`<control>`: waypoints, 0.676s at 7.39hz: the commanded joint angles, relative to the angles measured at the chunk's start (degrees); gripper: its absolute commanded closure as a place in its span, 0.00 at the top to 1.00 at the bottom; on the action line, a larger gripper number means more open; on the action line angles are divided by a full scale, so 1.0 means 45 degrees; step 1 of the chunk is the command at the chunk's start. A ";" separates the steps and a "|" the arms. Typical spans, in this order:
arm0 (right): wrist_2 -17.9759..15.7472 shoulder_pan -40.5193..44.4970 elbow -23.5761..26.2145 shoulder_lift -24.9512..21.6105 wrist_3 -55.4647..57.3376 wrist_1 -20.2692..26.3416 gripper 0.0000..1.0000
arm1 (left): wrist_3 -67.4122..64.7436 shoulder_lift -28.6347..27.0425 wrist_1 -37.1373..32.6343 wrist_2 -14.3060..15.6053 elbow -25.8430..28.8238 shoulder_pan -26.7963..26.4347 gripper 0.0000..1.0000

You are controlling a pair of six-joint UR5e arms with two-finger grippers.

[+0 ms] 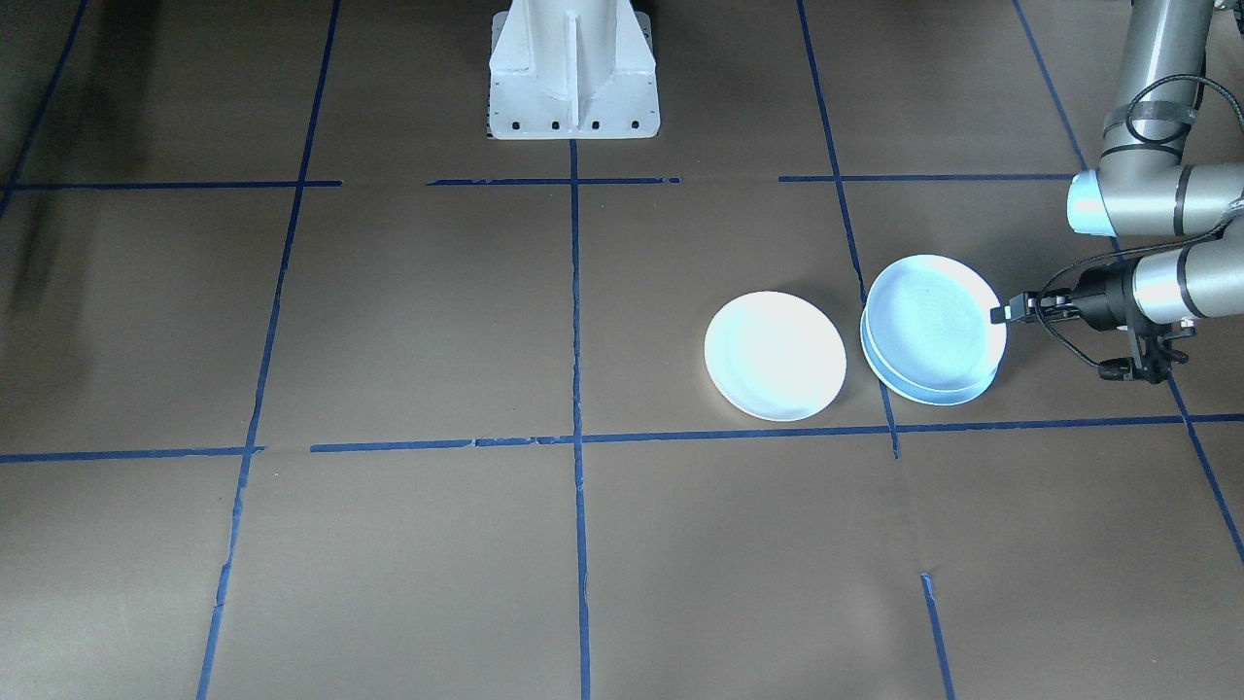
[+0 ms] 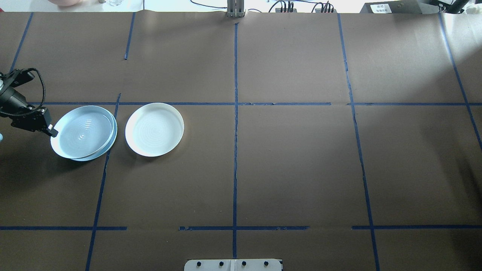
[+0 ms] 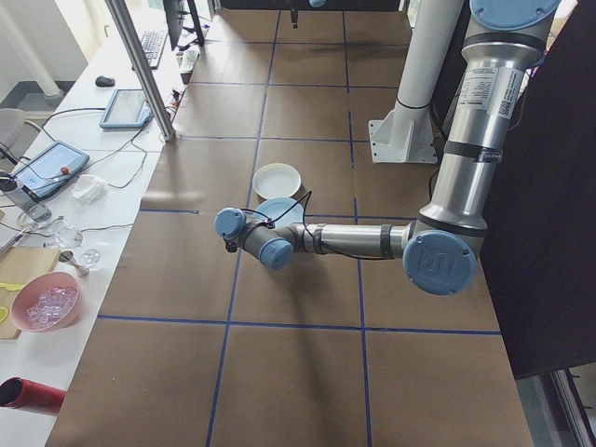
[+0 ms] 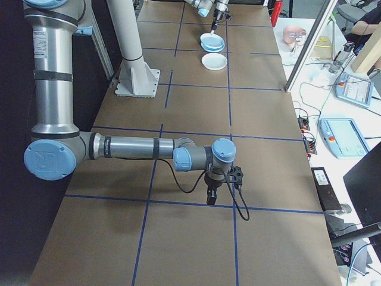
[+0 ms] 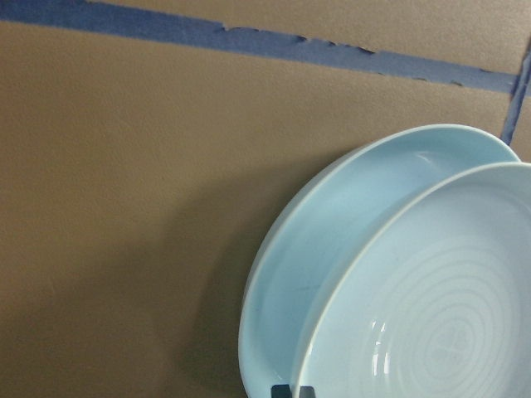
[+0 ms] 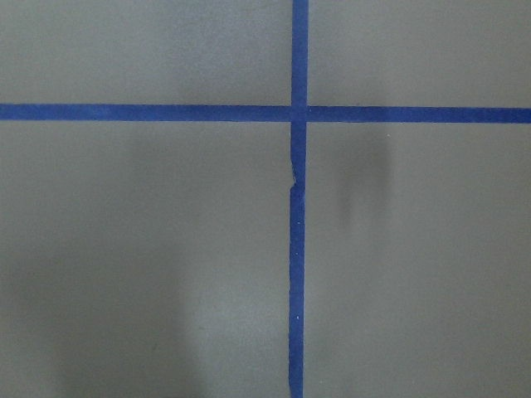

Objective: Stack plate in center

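Two pale blue plates sit one on the other on the robot's left part of the table point(image 2: 286, 165): the upper blue plate point(image 2: 83, 131) is tipped and shifted off the lower blue plate point(image 2: 109, 145), so that a crescent of the lower one's rim shows along one side. Both are round, shallow and glossy, with raised rims; the upper one's floor carries fine concentric rings that catch the light in the left wrist view. Just beside them, toward the table's middle and apart from them by a narrow gap, lies a white plate point(image 2: 154, 129) of the same round, shallow shape, flat on the table, also ringed inside. None of the three plates holds anything. The left claw point(image 2: 52, 131) reaches in level from the side and pinches the rim of the upper blue plate at its outer edge, its dark fingertips pressed onto the rim. The right claw point(image 4: 211, 197) hangs pointing down over a bare part of the table well away from the plates; whether it is spread or pressed together cannot be told. The table is covered in matte brown sheet marked into squares by blue tape lines point(image 2: 235, 150), some frayed at the edges.
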 commanded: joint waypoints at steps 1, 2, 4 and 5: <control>0.0000 0.0000 0.0000 0.0000 0.0000 0.0000 1.00 | -0.0045 0.0012 0.0000 0.0018 -0.0019 0.0001 0.69; 0.0000 0.0000 0.0000 0.0000 0.0000 0.0000 1.00 | -0.0064 -0.0007 0.0019 0.0018 -0.0019 -0.0018 0.69; 0.0000 0.0000 0.0000 0.0000 0.0000 0.0000 1.00 | -0.0161 -0.0026 0.0019 -0.0022 -0.0057 -0.0018 0.87; 0.0000 0.0000 0.0000 0.0000 0.0000 0.0000 1.00 | -0.0607 -0.0162 0.0039 -0.0041 -0.0135 -0.0018 0.87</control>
